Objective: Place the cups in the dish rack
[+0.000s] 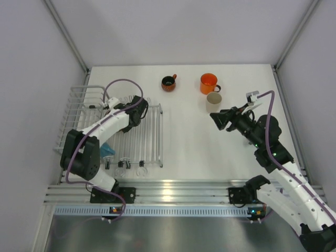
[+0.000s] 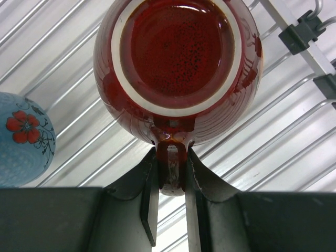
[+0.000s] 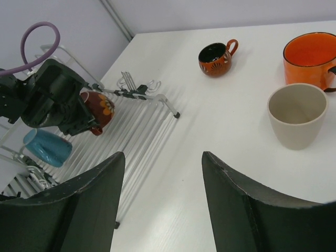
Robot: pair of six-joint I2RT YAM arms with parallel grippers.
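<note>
Fingers (image 2: pixel 149 178) of the left end effector (image 2: pixel 170 157) are pinching the handle of the wide red mug (image 2: pixel 177 58), one pad pressing on each side of it. The mug is hanging over the low slatted section of the dish rack (image 1: pixel 152 136), with its base and pale unglazed foot ring facing the left wrist camera and its mouth turning away toward the slats. Whether its rim is touching the wires I cannot tell.

To the left of it, the grey-blue mug (image 3: pixel 47 147), patterned with a red flower, is lying on its side in the rack, nearer the arm bases. The taller basket section (image 1: pixel 79 110) is sitting at the rack's far-left end, behind the left arm.

The right end effector (image 3: pixel 163 155) is hovering above the bare tabletop (image 1: pixel 189 142) on the right side, jaws standing apart with nothing between them, pointing toward the rack.

Three mugs are standing upright on the tabletop, well apart from the rack. The small dark red mug (image 1: pixel 168 83), black inside, is sitting near the far edge at the middle. The orange mug (image 1: pixel 208 83) is standing to its right, and the cream mug (image 1: pixel 213 100) is sitting just beside the orange one on its near side, close to the right end effector.
</note>
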